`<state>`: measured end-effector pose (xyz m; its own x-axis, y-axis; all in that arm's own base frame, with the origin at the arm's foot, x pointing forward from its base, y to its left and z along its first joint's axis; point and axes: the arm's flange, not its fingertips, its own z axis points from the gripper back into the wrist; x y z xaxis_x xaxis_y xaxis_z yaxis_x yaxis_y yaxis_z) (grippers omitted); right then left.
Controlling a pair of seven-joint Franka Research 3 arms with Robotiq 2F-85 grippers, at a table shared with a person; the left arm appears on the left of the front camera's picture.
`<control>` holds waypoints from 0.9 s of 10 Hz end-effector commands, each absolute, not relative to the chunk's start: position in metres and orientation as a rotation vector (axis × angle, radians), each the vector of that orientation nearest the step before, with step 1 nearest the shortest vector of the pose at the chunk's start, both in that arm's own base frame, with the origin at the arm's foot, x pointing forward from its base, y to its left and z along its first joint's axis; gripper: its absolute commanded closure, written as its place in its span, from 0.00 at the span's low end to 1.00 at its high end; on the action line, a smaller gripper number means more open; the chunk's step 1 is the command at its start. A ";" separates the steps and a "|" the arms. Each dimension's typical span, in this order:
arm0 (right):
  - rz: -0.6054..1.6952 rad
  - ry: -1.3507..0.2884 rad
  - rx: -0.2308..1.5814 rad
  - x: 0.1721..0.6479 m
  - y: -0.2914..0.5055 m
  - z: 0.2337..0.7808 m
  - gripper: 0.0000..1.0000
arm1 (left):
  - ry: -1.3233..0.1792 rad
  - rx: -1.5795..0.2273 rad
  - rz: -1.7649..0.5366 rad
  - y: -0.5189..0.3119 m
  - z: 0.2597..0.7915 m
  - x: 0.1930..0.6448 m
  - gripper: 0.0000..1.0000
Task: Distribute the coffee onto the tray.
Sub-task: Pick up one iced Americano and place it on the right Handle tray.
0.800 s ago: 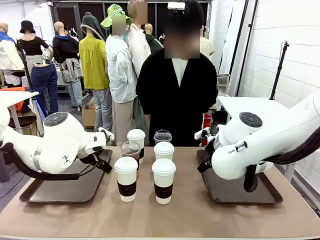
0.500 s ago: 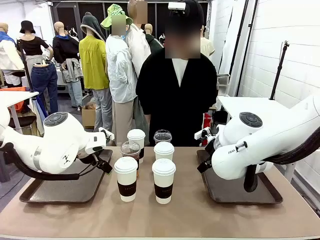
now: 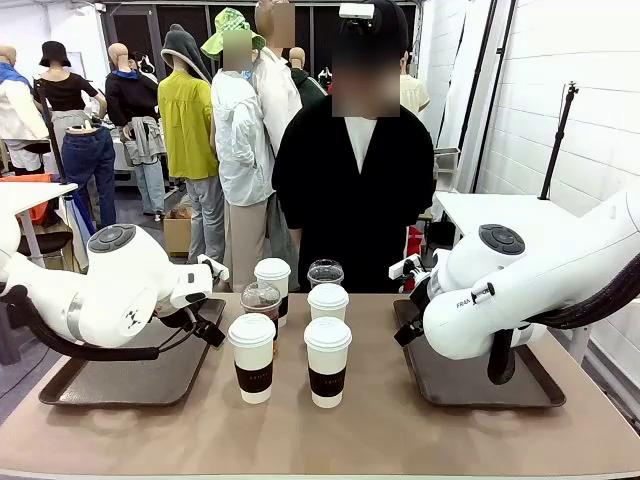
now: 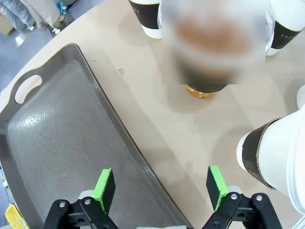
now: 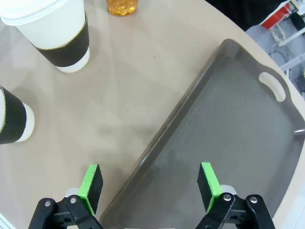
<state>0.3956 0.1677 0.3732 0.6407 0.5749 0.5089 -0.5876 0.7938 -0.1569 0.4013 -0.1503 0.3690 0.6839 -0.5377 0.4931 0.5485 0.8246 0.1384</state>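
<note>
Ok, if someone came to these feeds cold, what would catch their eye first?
The six coffee cups clustered mid-table: four lidded white paper cups with dark sleeves and two clear dome-lidded iced coffees. Flanking them lie the dark left tray and right tray, no cup on either, with the open left pincer and right pincer each hanging over its tray's inner edge. A person in black stands at the far side.
</note>
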 end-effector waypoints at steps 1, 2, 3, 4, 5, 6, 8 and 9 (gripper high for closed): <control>0.663 -0.572 0.024 0.396 0.168 0.373 0.00 | -0.550 -0.022 -0.607 -0.150 0.371 0.402 0.00; 0.663 -0.572 0.024 0.396 0.168 0.373 0.00 | -0.550 -0.022 -0.607 -0.150 0.371 0.402 0.00; 0.663 -0.572 0.024 0.396 0.168 0.373 0.00 | -0.550 -0.022 -0.607 -0.150 0.371 0.402 0.00; 0.663 -0.572 0.024 0.396 0.168 0.373 0.00 | -0.550 -0.022 -0.607 -0.150 0.371 0.402 0.00; 0.663 -0.572 0.024 0.396 0.168 0.373 0.00 | -0.550 -0.022 -0.607 -0.150 0.371 0.402 0.00; 0.663 -0.572 0.024 0.396 0.168 0.373 0.00 | -0.550 -0.022 -0.607 -0.150 0.371 0.402 0.00; 0.663 -0.572 0.024 0.396 0.168 0.373 0.00 | -0.544 -0.002 -0.586 -0.146 0.375 0.403 0.00; 0.665 -0.574 0.036 0.398 0.166 0.383 0.00 | -0.551 0.009 -0.570 -0.141 0.386 0.403 0.00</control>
<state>0.3963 0.1674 0.3752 0.6398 0.5734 0.5117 -0.5863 0.7947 -0.1573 0.4039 -0.1433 0.3730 0.6903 -0.5257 0.4971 0.5333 0.8340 0.1414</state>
